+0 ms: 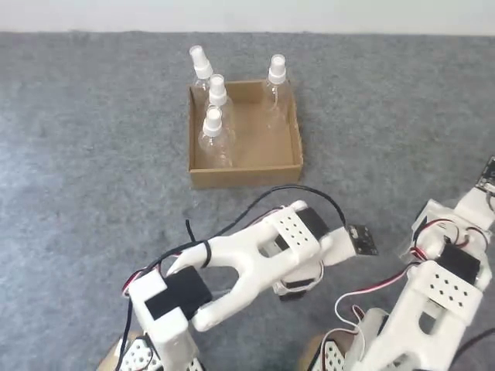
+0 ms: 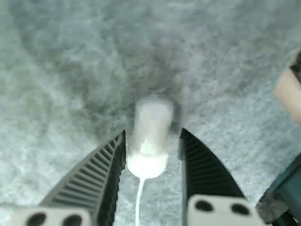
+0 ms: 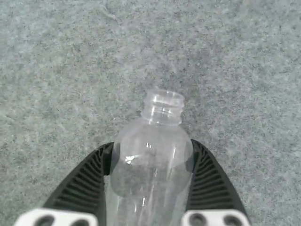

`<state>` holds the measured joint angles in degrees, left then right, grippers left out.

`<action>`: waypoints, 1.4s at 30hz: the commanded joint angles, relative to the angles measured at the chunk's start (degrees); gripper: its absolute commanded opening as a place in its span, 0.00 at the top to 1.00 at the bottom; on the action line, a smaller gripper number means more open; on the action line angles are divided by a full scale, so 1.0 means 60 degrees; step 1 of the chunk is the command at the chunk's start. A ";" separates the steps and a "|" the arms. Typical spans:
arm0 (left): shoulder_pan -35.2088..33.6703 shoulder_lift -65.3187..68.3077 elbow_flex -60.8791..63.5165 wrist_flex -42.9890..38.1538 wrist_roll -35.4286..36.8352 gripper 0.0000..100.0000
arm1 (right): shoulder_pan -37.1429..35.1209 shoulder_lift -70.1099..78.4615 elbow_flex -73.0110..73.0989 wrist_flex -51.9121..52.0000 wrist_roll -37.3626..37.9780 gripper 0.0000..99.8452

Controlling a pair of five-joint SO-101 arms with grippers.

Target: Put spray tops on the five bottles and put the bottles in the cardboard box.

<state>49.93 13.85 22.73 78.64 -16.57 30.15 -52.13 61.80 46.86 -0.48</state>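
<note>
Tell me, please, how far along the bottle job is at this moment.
Done: four capped bottles stand in the cardboard box. In hand: the left gripper is opening around a spray top, and the right gripper holds the fifth bottle, its neck open. Left: fit that top, then box the bottle.

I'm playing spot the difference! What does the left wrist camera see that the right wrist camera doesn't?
Left wrist view: the left pincer is opening around a white spray top. Right wrist view: the right pincer grips a clear bottle with nothing on its open neck. Both: grey carpet underneath.
</note>
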 commanded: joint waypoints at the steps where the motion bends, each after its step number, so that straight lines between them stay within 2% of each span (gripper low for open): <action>1: -0.0044 -0.0073 -0.0388 0.0161 -0.0117 0.82 | -0.0095 -0.0300 -0.0440 -0.0212 0.0000 0.97; 5: -0.0059 -0.0073 -0.0359 0.0161 -0.0147 0.82 | -0.0095 -0.0300 -0.0440 -0.0198 0.0000 0.97; 15: -0.0088 -0.0190 -0.0403 0.0484 -0.0161 0.99 | -0.0110 -0.0300 -0.0440 -0.0198 0.0000 0.97; 19: -0.0088 -0.0440 -0.0535 0.1158 -0.0132 0.99 | -0.0110 -0.0300 -0.0440 -0.0212 0.0000 0.97; 31: -0.0791 -0.2828 0.0725 0.1128 -0.0103 0.99 | -0.0125 -0.0300 -0.0440 -0.0198 -0.0073 0.97; 42: -0.1319 -0.5377 0.1985 0.0513 -0.0103 0.99 | -0.1238 -0.0300 -0.0176 -0.0227 0.0000 0.97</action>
<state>42.46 -11.12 33.89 83.30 -17.01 25.23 -52.13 61.80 46.86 -0.48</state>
